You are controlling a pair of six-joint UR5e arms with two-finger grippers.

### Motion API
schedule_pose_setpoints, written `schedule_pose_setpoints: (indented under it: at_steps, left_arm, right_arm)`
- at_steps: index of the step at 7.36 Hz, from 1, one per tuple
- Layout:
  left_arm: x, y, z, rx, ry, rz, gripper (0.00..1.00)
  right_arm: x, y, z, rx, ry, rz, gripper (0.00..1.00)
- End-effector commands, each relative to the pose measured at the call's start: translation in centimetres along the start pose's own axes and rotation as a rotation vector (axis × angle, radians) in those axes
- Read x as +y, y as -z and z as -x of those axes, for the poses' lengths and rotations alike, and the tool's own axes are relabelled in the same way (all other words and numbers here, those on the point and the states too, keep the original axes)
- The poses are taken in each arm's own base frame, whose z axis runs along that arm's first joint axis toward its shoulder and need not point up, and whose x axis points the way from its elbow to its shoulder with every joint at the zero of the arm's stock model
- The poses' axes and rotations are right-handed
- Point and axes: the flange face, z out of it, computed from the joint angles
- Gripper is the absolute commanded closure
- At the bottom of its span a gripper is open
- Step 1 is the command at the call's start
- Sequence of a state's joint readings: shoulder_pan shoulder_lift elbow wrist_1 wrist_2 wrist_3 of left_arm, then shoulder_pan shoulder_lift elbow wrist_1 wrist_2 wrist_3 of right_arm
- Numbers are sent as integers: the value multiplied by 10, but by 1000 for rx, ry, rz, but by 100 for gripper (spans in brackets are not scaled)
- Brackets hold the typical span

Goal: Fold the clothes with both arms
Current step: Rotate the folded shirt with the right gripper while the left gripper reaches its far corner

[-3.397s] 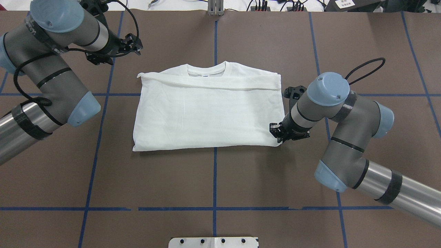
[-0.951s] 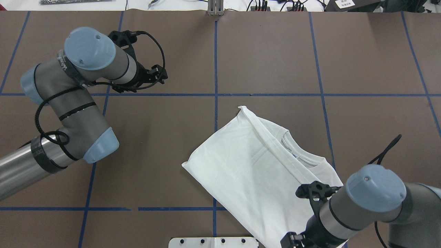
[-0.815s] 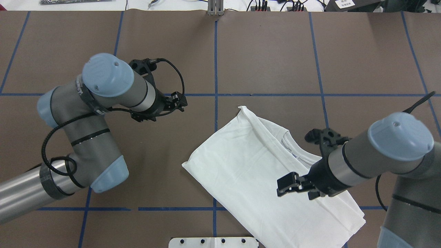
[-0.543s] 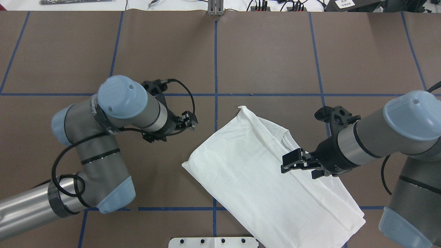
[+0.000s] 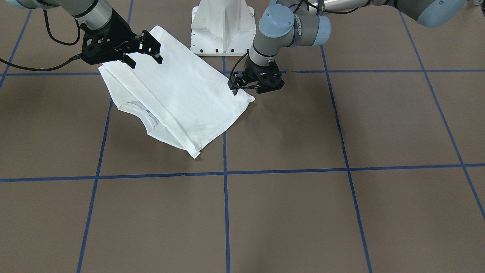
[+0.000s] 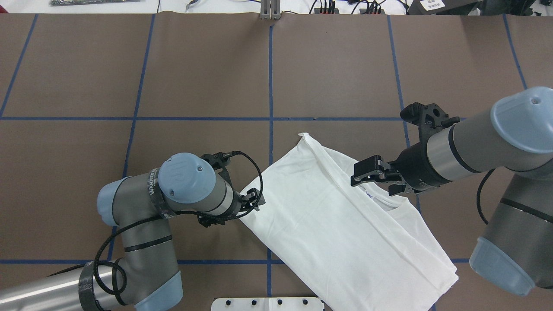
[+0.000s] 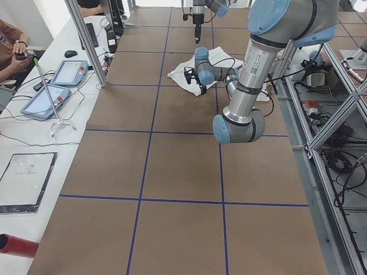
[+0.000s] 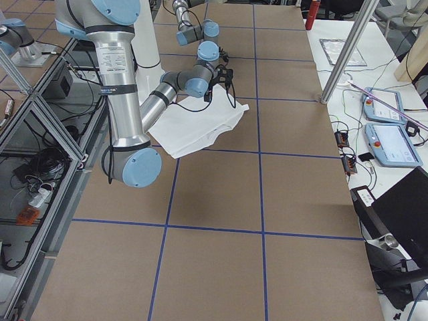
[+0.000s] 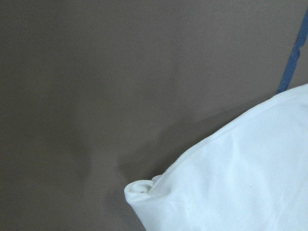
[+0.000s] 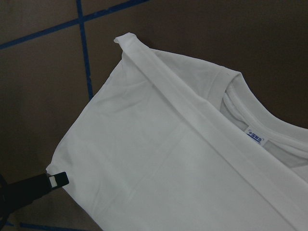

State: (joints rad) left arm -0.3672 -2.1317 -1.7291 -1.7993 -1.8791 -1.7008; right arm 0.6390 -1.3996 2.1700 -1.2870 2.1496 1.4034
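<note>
The clothes are one white T-shirt (image 6: pixel 328 220), folded flat with its sleeves in, lying diagonally on the brown table. Its collar (image 6: pixel 380 201) points toward the robot's right, and a small neck label (image 10: pixel 255 136) shows. My left gripper (image 6: pixel 258 198) sits low at the shirt's left corner (image 9: pixel 139 190), open and holding nothing. That corner lies free on the table in the left wrist view. My right gripper (image 6: pixel 360 175) hovers above the shirt beside the collar, open and empty. In the front-facing view the left gripper (image 5: pixel 242 88) is beside the corner and the right gripper (image 5: pixel 151 51) hangs over the cloth (image 5: pixel 178 91).
The robot's white pedestal base (image 5: pixel 221 26) stands at the table's near edge, close to the shirt's lower end. Blue tape lines (image 6: pixel 270 77) grid the table. A person (image 7: pixel 14 46) sits beside tablets (image 7: pixel 46 100) on a side bench.
The shirt was dragged and turned toward the near right, then let go. Since then the left arm has swung in to its left corner. The right gripper has lifted and moved over the collar.
</note>
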Motion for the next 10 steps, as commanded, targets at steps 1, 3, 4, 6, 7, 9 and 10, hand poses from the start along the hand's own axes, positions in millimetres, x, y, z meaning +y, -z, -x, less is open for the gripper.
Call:
schedule_pose_setpoints:
  at_steps: [1,3,4,6,7,9,10]
  left_arm:
    - [-2,-10,3,-19,2,-4,6]
    - [-5,-17,3,-9,0,-3,18]
    - [-6,-18,3,1,0,-4,23]
    - [-8,-16,3,4,-1,-6,40]
    - [-10,-15,2,7,0,-10,57]
    - [-14,-12,1,10,3,-14,100]
    - [-21,-6,0,28,7,-22,100]
  right_arm:
    - [-1,-1,-1,3,-2,-2,0]
    - [-2,-2,0,3,-2,-1,0]
    - [-2,-2,-1,4,-3,0,0]
    - [-2,-2,-3,6,-6,-1,0]
    - [-3,-1,-3,6,-6,-3,0]
    - [-2,-1,-3,5,-5,-3,0]
    - [-3,-1,-3,7,-6,-4,0]
